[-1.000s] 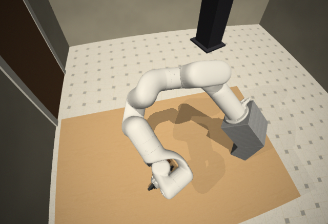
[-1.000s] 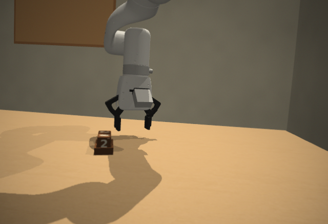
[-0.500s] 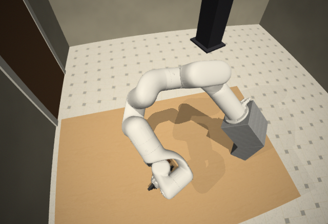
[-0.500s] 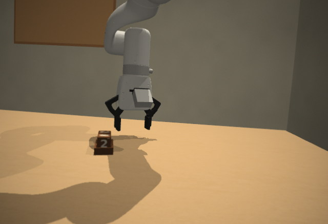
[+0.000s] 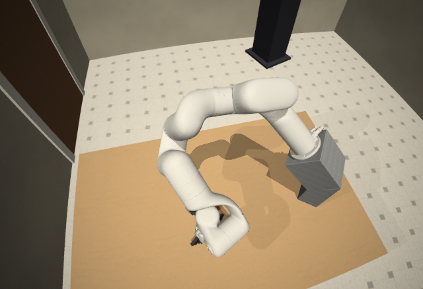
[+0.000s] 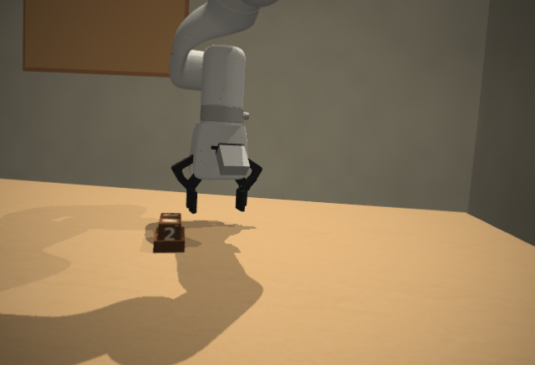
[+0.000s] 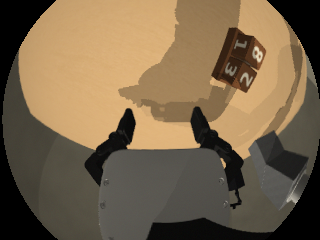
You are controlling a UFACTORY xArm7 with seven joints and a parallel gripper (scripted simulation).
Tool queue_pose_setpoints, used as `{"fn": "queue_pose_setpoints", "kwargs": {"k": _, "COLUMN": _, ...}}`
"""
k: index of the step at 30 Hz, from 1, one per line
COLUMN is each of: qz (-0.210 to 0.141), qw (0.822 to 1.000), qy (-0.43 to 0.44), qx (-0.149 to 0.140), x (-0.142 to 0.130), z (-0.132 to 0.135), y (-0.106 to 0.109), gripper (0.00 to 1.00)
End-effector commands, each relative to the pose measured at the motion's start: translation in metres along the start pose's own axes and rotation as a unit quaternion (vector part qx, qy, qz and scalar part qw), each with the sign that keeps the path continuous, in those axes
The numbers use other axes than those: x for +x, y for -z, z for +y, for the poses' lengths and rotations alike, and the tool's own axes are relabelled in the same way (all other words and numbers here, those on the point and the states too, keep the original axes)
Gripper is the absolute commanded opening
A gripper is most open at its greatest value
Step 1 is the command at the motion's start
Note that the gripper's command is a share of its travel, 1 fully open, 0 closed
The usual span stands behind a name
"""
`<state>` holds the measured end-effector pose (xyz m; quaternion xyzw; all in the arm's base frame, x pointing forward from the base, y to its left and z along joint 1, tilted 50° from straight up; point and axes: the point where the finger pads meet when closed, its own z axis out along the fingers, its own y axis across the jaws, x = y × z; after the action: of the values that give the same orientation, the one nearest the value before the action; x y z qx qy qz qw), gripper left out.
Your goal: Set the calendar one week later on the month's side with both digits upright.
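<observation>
The calendar is a small brown tray [image 6: 168, 246] [image 7: 222, 66] holding two brown cubes [image 6: 170, 233] [image 7: 247, 80] side by side on the wooden table [image 6: 345, 275] [image 5: 119, 231]. In the exterior view the near cube's end face shows a 2. In the wrist view the digits 1, 8, 3 and 2 show on the cubes' faces. My gripper [image 6: 216, 206] [image 7: 162, 114] is open and empty. It hangs above the table, a little to the right of the tray and higher than it. In the top view the arm hides most of the tray and the gripper.
The arm's grey base box [image 5: 316, 172] stands at the table's far right edge. A black pillar [image 5: 278, 16] stands on the tiled floor behind the table. The arm's shadow falls across the table around the tray.
</observation>
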<state>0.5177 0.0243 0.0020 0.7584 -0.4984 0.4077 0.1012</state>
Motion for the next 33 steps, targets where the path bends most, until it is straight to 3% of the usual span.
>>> {"fn": "queue_pose_setpoints", "kwargs": {"k": 1, "qz": -0.001, "qw": 1.000, "qy": 0.000, "qx": 0.002, "x": -0.001, "z": -0.001, "y": 0.001, "gripper": 1.00}}
{"fn": "queue_pose_setpoints", "kwargs": {"k": 25, "qz": -0.001, "qw": 1.000, "qy": 0.000, "qx": 0.002, "x": -0.001, "z": -0.001, "y": 0.002, "gripper": 1.00}}
{"fn": "queue_pose_setpoints", "kwargs": {"k": 33, "qz": -0.001, "qw": 1.000, "qy": 0.000, "qx": 0.002, "x": -0.001, "z": -0.001, "y": 0.024, "gripper": 1.00}}
